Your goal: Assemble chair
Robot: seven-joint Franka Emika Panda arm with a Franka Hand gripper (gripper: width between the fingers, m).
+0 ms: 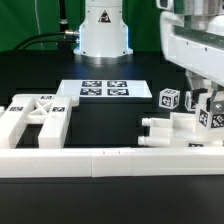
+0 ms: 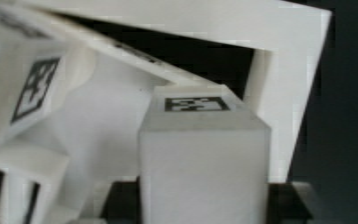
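White chair part [image 2: 202, 150], apparently inside the nearly closed hand [image 1: 205, 102].

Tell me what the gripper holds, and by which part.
The gripper seems shut on a tagged white chair bar; where exactly it grips is hidden.

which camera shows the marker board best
The exterior view: the marker board lies whole and flat there, with its tags facing up. The wrist view shows none of it, only white chair parts close up.
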